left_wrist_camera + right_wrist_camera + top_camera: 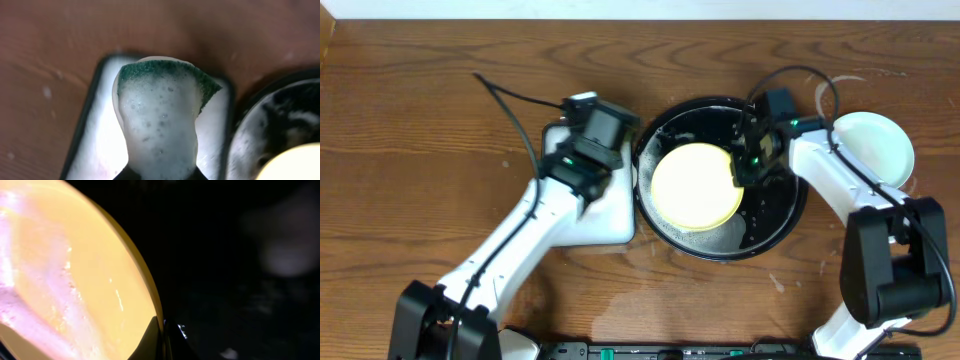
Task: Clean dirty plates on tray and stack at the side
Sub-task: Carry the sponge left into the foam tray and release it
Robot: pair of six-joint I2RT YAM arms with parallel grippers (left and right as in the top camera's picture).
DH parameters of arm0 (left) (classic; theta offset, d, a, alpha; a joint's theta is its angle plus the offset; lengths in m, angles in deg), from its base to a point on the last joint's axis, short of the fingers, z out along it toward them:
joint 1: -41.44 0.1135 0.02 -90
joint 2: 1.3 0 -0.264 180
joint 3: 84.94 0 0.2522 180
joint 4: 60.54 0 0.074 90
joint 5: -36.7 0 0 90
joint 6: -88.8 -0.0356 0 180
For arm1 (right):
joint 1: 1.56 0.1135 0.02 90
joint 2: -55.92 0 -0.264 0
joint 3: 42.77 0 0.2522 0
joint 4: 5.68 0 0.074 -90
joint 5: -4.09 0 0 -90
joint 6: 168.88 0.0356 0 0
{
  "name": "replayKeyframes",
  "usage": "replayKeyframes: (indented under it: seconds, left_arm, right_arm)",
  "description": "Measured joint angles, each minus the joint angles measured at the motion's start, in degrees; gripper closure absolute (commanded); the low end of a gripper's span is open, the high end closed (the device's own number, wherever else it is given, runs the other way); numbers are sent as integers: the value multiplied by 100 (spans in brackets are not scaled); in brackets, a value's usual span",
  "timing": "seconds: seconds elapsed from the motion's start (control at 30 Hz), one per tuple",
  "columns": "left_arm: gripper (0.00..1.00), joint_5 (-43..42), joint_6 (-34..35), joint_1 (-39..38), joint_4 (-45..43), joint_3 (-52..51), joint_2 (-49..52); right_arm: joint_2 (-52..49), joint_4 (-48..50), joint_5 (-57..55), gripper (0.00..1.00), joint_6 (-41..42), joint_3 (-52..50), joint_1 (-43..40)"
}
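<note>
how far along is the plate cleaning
Done: one mint-green plate sits on the table beside the black tray. In hand: right gripper pinches the rim of the yellow plate in the tray; left gripper holds the sudsy sponge over the white tray. Left: stacking the yellow plate.

This looks like a robotics lab bench set up for dishwashing. Two robot arms, left arm (535, 225) and right arm (835, 180), reach in from the lower edge over a brown wood-grain tabletop (410, 150). A black cable (515, 97) trails at upper left. At centre sit a sudsy black tray (770, 225) with a yellow plate (695, 185) and a white tray (615, 215) with a foamy sponge (165, 85).
</note>
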State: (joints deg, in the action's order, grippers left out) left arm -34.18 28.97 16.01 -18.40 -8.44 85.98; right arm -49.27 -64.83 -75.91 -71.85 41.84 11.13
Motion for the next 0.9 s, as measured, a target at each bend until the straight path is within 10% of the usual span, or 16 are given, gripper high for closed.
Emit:
replayKeyframes:
  seconds: [0.3, 0.9]
  left_arm:
    - [92, -1574, -192, 896, 129, -59, 695]
    - [91, -1794, -348, 1307, 114, -81, 1172]
  right_arm:
    - [922, -872, -1937, 99, 131, 800, 273]
    - [1928, -514, -6675, 99, -632, 828, 2848]
